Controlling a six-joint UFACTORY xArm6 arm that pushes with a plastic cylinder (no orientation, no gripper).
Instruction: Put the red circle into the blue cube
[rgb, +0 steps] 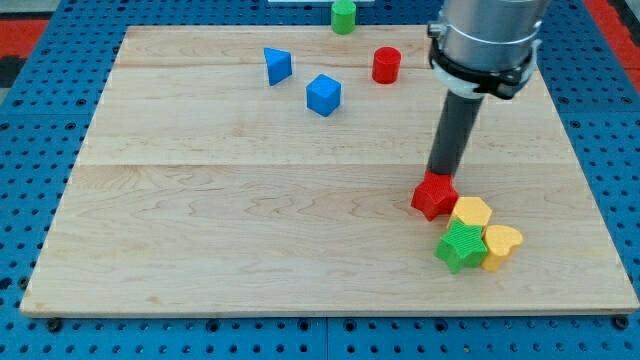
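Observation:
The red circle (386, 65), a short red cylinder, stands near the view's top, right of centre. The blue cube (323, 95) sits a little to its lower left, with a gap between them. My tip (438, 176) is at the lower right of the board, touching the top edge of a red star-shaped block (434, 195). The tip is well below and right of the red circle and the blue cube.
A blue triangular block (278, 66) lies left of the blue cube. A green cylinder (343, 16) stands at the board's top edge. A yellow hexagon (471, 212), a green star (461, 246) and a yellow heart (501, 245) cluster below the red star. The wooden board (200, 230) rests on a blue pegboard.

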